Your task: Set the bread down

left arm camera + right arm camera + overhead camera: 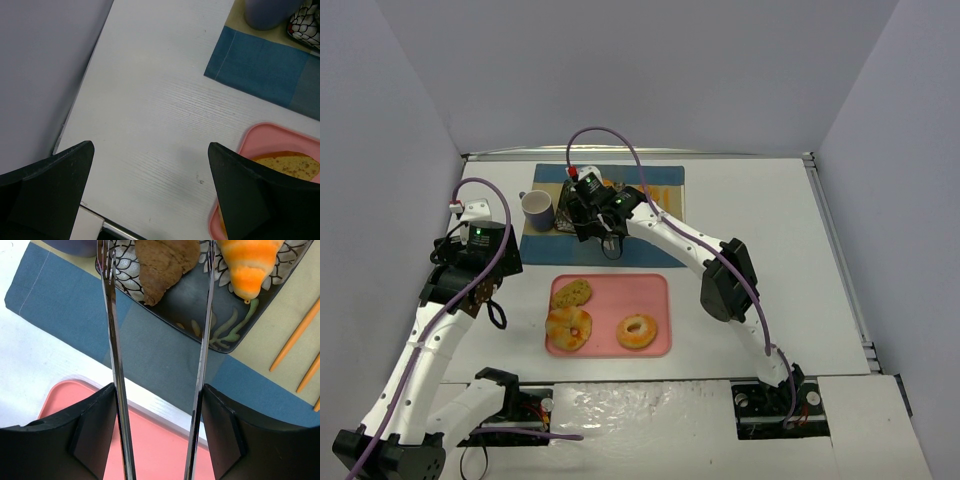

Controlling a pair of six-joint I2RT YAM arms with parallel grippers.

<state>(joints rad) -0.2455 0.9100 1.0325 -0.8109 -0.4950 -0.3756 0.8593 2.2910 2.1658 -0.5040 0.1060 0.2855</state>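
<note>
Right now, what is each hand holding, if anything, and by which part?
The right hand holds metal tongs by their two arms, back from the tips. The left hand is open and holds nothing.

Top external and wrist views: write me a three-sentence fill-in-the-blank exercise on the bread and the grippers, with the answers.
The pink tray holds ___ pieces of bread. In the right wrist view, the brown bread lies on the dark plate between the arms of the ___. The left gripper is ___ and holds nothing.
Missing words: three; tongs; open.
</note>
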